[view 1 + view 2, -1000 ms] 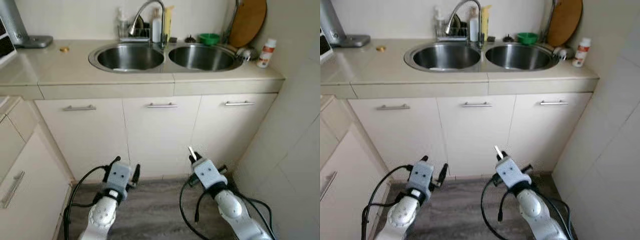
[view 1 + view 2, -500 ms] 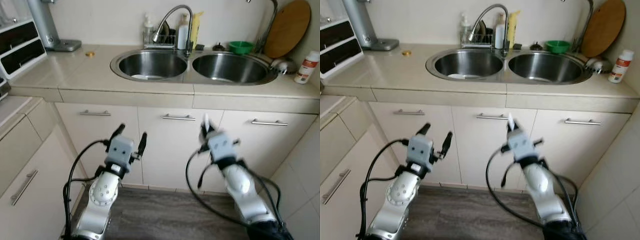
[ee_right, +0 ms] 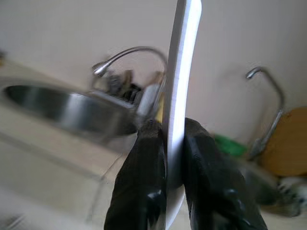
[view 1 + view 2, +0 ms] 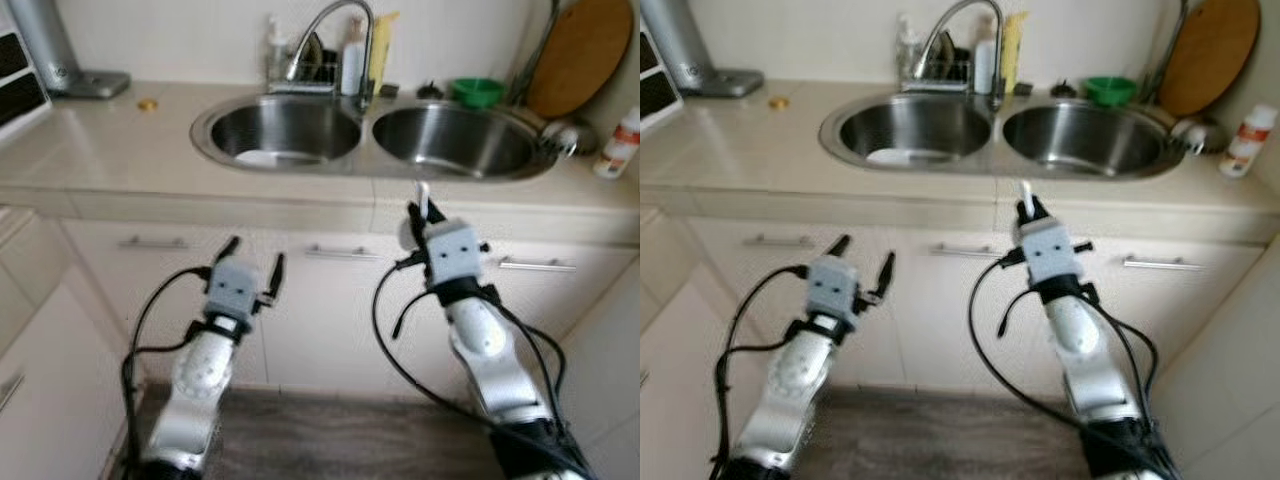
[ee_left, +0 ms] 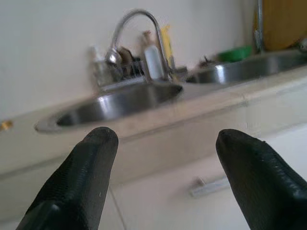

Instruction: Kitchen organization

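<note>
Both arms have come up higher than a second ago, when they hung low by the floor, and now they sit in front of the cupboard doors. The right end effector (image 4: 421, 200) is up near the edge of the counter (image 4: 120, 140). Its two black fingers (image 3: 144, 187) are pressed together on a thin white plate (image 3: 181, 72), held on its edge so it stands up straight. The plate's top pokes up just in front of the right sink bowl (image 4: 455, 140).

The left end effector (image 4: 252, 262) is lower, in front of the cupboard under the left sink bowl (image 4: 275, 130). Its fingers (image 5: 86, 177) are spread apart with nothing between them.

Something pale lies at the bottom of the left sink bowl; it is too blurry to tell what. A curved tap (image 4: 325, 30) stands behind the sink, with bottles (image 4: 352, 60) and a small rack beside it. A green bowl (image 4: 474, 90) sits behind the right sink bowl. A round wooden board (image 4: 580, 55) leans on the wall at the right, and a white bottle (image 4: 620, 145) with a red label stands on the counter near it. A small gold thing (image 4: 147, 103) lies on the counter at the left, near a grey machine base (image 4: 85, 82).
</note>
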`<state>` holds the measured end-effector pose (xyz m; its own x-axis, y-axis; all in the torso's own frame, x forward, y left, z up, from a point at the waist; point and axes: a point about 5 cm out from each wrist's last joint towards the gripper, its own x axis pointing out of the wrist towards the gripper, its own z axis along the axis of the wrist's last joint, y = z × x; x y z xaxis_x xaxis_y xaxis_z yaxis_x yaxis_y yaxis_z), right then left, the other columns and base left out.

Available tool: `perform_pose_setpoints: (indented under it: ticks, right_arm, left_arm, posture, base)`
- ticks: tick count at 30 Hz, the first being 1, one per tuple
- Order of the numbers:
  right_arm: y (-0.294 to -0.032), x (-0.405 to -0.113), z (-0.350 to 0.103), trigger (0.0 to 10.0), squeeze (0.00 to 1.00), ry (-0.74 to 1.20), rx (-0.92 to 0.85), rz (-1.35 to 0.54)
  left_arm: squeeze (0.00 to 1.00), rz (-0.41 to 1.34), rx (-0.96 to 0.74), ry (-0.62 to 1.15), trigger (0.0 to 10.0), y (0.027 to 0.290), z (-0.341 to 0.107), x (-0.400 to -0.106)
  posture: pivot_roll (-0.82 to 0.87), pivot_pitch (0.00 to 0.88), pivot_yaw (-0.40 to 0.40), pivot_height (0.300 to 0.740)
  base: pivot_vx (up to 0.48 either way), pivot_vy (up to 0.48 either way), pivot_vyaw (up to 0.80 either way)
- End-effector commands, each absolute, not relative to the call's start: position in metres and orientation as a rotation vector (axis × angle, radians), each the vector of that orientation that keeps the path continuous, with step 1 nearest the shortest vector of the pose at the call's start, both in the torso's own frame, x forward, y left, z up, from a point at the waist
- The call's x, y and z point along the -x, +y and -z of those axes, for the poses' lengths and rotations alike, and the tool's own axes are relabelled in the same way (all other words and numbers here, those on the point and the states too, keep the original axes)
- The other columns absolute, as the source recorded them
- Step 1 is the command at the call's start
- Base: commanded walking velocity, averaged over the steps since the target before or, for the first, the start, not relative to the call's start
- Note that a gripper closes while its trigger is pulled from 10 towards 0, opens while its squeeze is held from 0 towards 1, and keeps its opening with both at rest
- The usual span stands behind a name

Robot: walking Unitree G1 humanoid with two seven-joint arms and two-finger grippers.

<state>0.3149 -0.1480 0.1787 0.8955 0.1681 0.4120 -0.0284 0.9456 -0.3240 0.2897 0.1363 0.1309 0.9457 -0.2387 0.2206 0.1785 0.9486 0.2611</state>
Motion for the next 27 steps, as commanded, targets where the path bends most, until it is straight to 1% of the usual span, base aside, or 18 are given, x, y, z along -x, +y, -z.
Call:
perform_pose_setpoints:
  ticks: [1, 12, 17, 22, 27]
  right_arm:
    - [-0.1387, -0.3145, -0.1853, 0.0, 0.0, -0.477, 0.3, -0.129]
    - [-0.139, -0.3169, -0.1905, 0.0, 0.0, -0.482, 0.278, -0.111]
    - [-0.1329, -0.3192, -0.1935, 0.0, 0.0, -0.489, 0.264, -0.107]
    - [-0.1328, -0.319, -0.1932, 0.0, 0.0, -0.488, 0.264, -0.113]
    - [-0.1345, -0.319, -0.1933, 0.0, 0.0, -0.485, 0.265, -0.107]
  left_arm:
    - [0.0, 0.191, -0.254, -0.252, 10.0, 0.1438, -0.1344, -0.291]
    - [0.0, 0.178, -0.252, -0.261, 10.0, 0.1443, -0.1387, -0.2953]
    - [0.0, 0.179, -0.25, -0.256, 10.0, 0.143, -0.1374, -0.2969]
    - [0.0, 0.18, -0.247, -0.261, 10.0, 0.1417, -0.1392, -0.2968]
    - [0.0, 0.158, -0.236, -0.273, 10.0, 0.1457, -0.1431, -0.2971]
  posture:
    - [0.0, 0.0, -0.032, 0.74]
    - [0.0, 0.0, -0.031, 0.74]
    - [0.0, 0.0, -0.027, 0.74]
    - [0.0, 0.0, -0.028, 0.74]
    - [0.0, 0.0, -0.027, 0.74]
  base:
    - [0.311, 0.0, 0.0]
    - [0.315, 0.0, 0.0]
    - [0.317, 0.0, 0.0]
    - [0.315, 0.0, 0.0]
    - [0.314, 0.0, 0.0]
